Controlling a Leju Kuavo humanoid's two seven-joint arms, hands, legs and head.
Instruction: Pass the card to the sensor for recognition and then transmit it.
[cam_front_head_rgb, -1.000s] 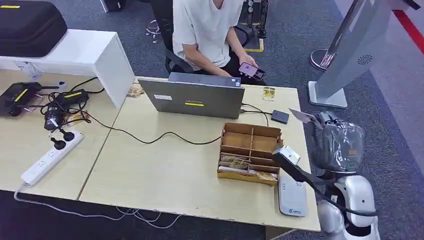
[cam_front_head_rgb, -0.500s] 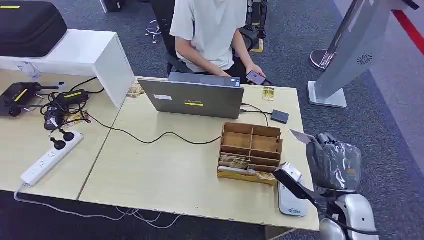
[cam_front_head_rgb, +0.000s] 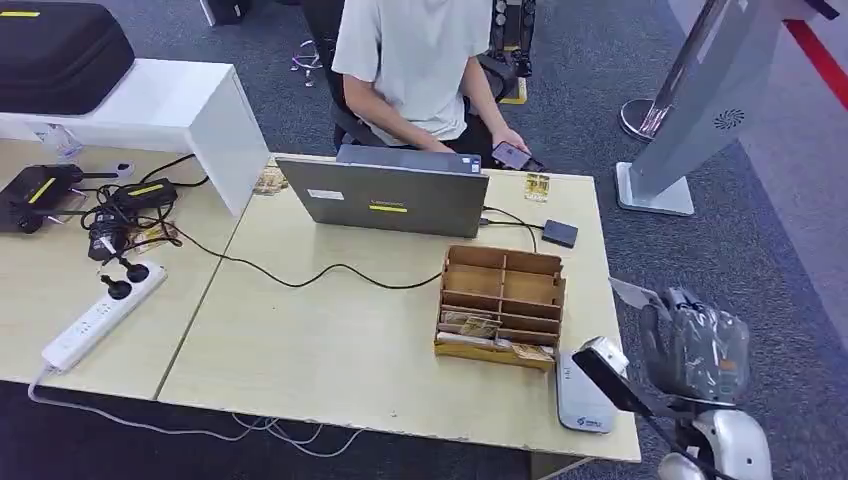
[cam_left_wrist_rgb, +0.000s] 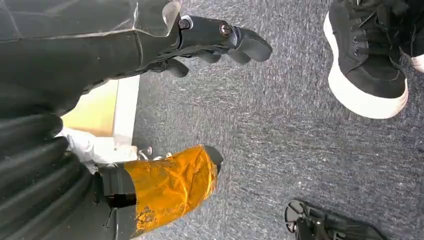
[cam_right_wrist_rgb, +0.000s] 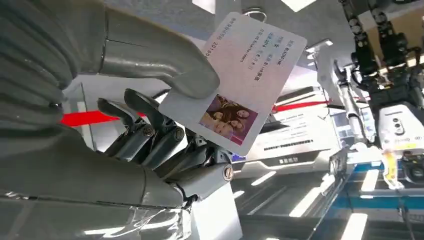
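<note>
Right robot hand (cam_front_head_rgb: 697, 345) is seen in the head view off the right edge of the bench (cam_front_head_rgb: 330, 350), wrapped in clear film, with the card (cam_front_head_rgb: 634, 293) held up at its fingertips. The card is raised above and beyond the bench's right edge, apart from the white sensor (cam_front_head_rgb: 582, 393) that lies flat near the front right corner, just beside the wooden organizer (cam_front_head_rgb: 502, 305). A person (cam_front_head_rgb: 415, 65) is seated behind the laptop (cam_front_head_rgb: 385, 195), a phone (cam_front_head_rgb: 511, 155) in hand.

In the left wrist view, the left robot hand (cam_left_wrist_rgb: 150, 50) is shown hanging over grey carpet with its fingers loosely apart and nothing held.

In the right wrist view, the card (cam_right_wrist_rgb: 237, 82) is pinched between the thumb and the dark fingers (cam_right_wrist_rgb: 150, 132) of the right robot hand, its photo and printed text facing the camera.

The card is judged to be picked up and secured; its presentation to the sensor cannot be confirmed from these pictures, and the hand-over to the person is judged to remain.
</note>
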